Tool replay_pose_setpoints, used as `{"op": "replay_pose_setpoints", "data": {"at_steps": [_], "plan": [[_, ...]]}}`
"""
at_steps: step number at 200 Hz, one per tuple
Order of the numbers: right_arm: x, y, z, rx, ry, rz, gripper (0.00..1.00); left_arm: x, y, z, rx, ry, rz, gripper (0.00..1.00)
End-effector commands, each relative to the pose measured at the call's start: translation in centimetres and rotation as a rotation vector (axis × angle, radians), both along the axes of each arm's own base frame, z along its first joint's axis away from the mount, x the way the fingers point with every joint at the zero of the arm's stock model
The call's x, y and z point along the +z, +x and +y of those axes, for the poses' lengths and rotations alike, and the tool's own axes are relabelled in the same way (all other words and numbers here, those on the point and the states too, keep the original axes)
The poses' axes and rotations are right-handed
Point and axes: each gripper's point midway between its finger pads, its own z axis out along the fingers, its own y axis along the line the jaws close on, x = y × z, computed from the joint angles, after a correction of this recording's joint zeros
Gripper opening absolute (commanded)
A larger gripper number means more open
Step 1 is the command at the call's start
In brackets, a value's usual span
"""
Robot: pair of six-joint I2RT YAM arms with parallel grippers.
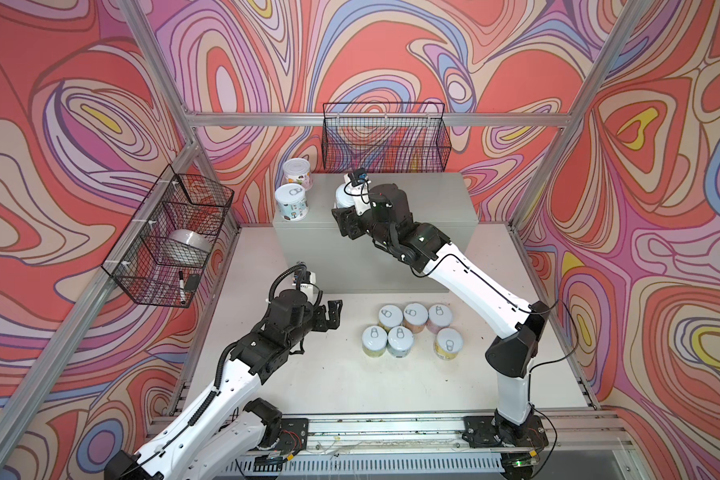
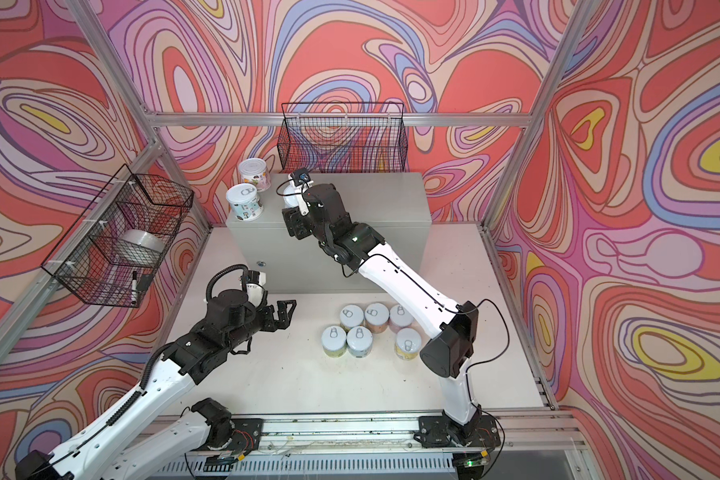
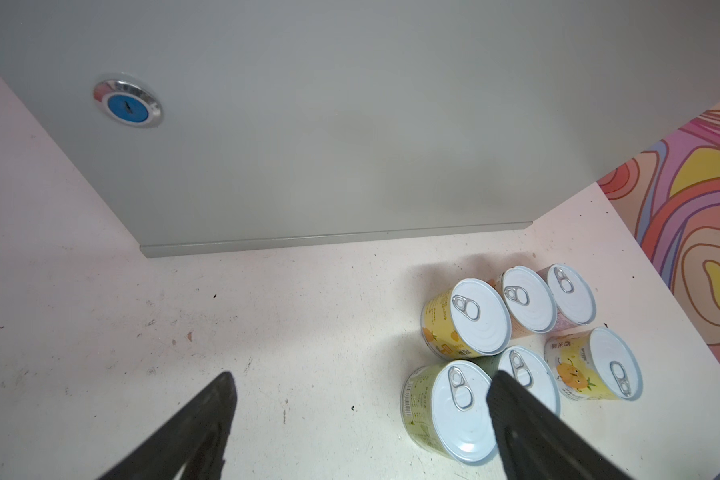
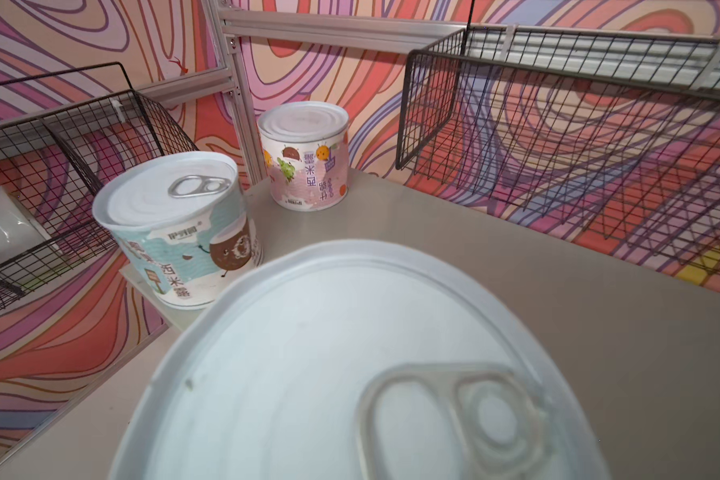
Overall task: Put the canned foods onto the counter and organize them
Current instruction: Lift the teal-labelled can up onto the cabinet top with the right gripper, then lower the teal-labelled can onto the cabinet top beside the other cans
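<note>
Two cans (image 1: 292,202) line the worktop's (image 1: 433,199) left edge; the right arm's (image 1: 474,286) jaws pinch a third can (image 1: 343,196) near them, while the left arm's (image 1: 233,382) jaws hang spread.

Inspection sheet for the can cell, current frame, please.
Surface: white tabletop, scuffed and speckled.
Job's things: six cans clustered on the tabletop; two cans along the counter's left edge.
Clutter: marker and a silvery roll in the left wire basket.
Grippers: left gripper open over bare tabletop; right gripper closed on a third can at the counter top.
Cables: black cable loops loose at the right arm's elbow.
Surroundings: swirl-patterned walls, back wire basket.
</note>
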Motion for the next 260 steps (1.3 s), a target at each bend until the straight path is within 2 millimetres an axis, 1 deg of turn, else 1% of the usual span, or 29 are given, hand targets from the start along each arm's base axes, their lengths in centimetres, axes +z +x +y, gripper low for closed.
{"op": "replay_pose_setpoints", "data": {"at_steps": [1, 12, 28, 42, 60, 83, 107, 148, 206, 221, 232, 242, 260], "plan": [[3.2, 1.6, 0.3, 0.008, 0.099, -0.078, 0.0, -0.3, 0.1, -0.2, 0.0, -0.004, 0.001, 0.96], [2.3, 2.4, 0.6, 0.008, 0.094, -0.062, 0.0, -0.3, 0.1, -0.2, 0.0, -0.003, 0.002, 0.96], [1.7, 3.2, 1.0, 0.004, 0.095, -0.051, 0.0, -0.3, 0.1, -0.1, 0.005, -0.003, 0.0, 0.96], [1.7, 3.4, 1.3, 0.011, 0.11, -0.046, 0.0, -0.2, 0.1, -0.1, 0.003, -0.002, -0.001, 0.96], [0.8, 4.1, 1.7, 0.005, 0.102, -0.02, 0.0, -0.2, 0.1, 0.0, 0.003, 0.008, 0.003, 0.96], [0.3, 4.6, 1.9, -0.003, 0.095, -0.005, 0.0, -0.2, 0.0, 0.0, 0.003, 0.005, 0.002, 0.96], [0.0, 4.5, 2.0, 0.0, 0.094, 0.008, 0.0, -0.2, 0.1, -0.1, 0.003, 0.003, 0.003, 0.97], [0.2, 4.4, 1.8, -0.002, 0.089, 0.008, 0.0, -0.1, 0.3, -0.3, -0.004, 0.004, 0.003, 0.96], [-0.2, 4.6, 1.7, -0.013, 0.077, 0.011, 0.0, -0.5, 0.1, 0.0, 0.007, 0.012, 0.006, 0.97], [-0.1, 4.7, 1.7, -0.018, 0.075, 0.007, 0.03, -0.4, 0.1, 0.0, 0.005, 0.012, 0.006, 0.97], [0.1, 4.7, 1.7, -0.019, 0.078, 0.004, 0.08, -0.5, 0.1, 0.0, 0.006, 0.015, 0.006, 0.97], [0.0, 4.7, 1.6, -0.02, 0.078, 0.004, 0.09, -0.4, 0.2, 0.0, 0.006, 0.015, 0.005, 0.97], [0.0, 4.8, 1.7, -0.02, 0.076, 0.001, 0.15, -0.4, 0.2, 0.0, 0.007, 0.017, 0.005, 0.97]]}}
